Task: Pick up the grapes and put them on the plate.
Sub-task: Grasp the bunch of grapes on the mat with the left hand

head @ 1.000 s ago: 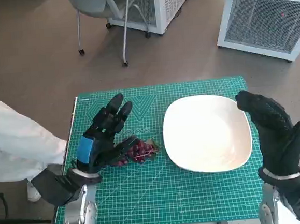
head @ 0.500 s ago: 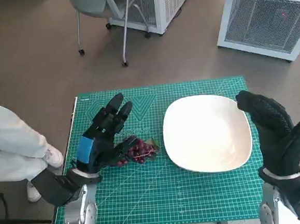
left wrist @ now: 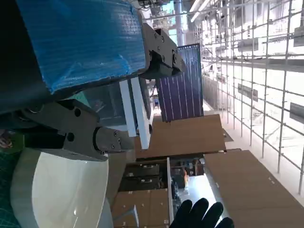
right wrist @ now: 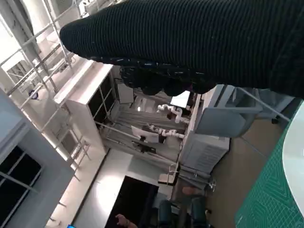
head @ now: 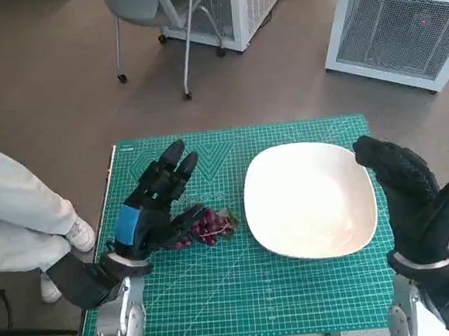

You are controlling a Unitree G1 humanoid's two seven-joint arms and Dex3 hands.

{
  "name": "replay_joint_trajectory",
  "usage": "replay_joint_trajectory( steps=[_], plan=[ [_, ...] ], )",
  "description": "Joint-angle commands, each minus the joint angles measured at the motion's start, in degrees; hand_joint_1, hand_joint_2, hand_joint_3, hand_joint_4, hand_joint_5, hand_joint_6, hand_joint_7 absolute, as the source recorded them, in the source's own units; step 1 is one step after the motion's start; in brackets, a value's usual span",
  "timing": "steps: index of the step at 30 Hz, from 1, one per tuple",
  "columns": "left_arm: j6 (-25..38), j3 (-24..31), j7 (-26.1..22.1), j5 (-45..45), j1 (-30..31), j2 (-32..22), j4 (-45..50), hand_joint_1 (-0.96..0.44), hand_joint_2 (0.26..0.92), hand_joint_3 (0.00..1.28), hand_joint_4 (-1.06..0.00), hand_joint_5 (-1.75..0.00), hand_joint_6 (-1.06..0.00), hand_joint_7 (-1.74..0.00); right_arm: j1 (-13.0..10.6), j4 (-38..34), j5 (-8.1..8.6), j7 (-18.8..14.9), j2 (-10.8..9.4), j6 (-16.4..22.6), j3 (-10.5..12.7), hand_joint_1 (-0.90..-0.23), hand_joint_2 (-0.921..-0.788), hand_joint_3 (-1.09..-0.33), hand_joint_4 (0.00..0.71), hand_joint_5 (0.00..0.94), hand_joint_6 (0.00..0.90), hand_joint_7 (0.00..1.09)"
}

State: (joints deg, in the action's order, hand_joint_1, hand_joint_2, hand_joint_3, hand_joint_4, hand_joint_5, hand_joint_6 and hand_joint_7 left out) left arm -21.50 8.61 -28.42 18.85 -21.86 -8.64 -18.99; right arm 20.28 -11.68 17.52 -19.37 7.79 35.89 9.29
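Grapes (head: 208, 226) on the mat (head: 296, 287) — just left of the plate (head: 310, 198).

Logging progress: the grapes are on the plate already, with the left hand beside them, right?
Not quite. In the head view the grapes lie on the green mat, left of the plate, which holds nothing. The left hand is beside them.

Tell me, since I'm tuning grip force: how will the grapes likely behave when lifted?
The grapes are a small loose bunch lying flat on the mat, so they will probably sag and dangle from wherever the left hand grips. The round berries look soft, so a hard squeeze may crush them. Single grapes might detach and roll.
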Motion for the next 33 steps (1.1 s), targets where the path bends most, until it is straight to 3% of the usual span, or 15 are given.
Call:
replay_joint_trajectory(
  steps=[1, 11, 17, 24, 33],
  plan=[
    [0.29, 0.04, -0.13, -0.16, 0.41, -0.52, 0.9, -0.12, 0.921, 0.14, -0.33, -0.01, -0.4, -0.08, -0.86, -0.75, -0.78, -0.09, 0.22, -0.3, 0.03, -0.514, -0.921, -0.556, 0.468, 0.0, 0.118, 0.56],
    [0.54, -0.37, 0.38, -2.32, 0.73, -2.41, 2.02, -0.13, 0.92, 0.13, -0.32, 0.0, -0.38, -0.07, -0.87, -0.65, -0.57, 0.0, 0.11, -0.51, 0.04, -0.513, -0.921, -0.557, 0.468, 0.0, 0.117, 0.56],
    [3.29, -3.12, 4.35, -16.17, 1.95, -9.87, 6.98, -0.18, 0.881, 0.06, -0.25, 0.0, -0.3, -0.03, -0.94, -0.34, -0.44, 0.08, 0.03, -0.81, -0.02, -0.522, -0.921, -0.555, 0.468, 0.0, 0.121, 0.56],
    [17.61, -8.49, 2.74, -34.99, 2.7, -20.18, 19.46, -0.18, 0.785, 0.01, -0.12, 0.0, -0.27, -0.01, -0.93, -0.06, -0.7, 0.38, 0.07, -0.83, 0.03, -0.532, -0.921, -0.552, 0.468, 0.0, 0.125, 0.56],
    [31.7, -15.41, 1.65, -45.7, 0.55, -20.84, 24.79, -0.08, 0.74, 0.0, -0.09, 0.0, -0.31, -0.02, -0.69, -0.31, -0.69, 0.45, 0.12, -0.95, 0.11, -0.533, -0.921, -0.55, 0.471, 0.002, 0.127, 0.56]
  ],
)
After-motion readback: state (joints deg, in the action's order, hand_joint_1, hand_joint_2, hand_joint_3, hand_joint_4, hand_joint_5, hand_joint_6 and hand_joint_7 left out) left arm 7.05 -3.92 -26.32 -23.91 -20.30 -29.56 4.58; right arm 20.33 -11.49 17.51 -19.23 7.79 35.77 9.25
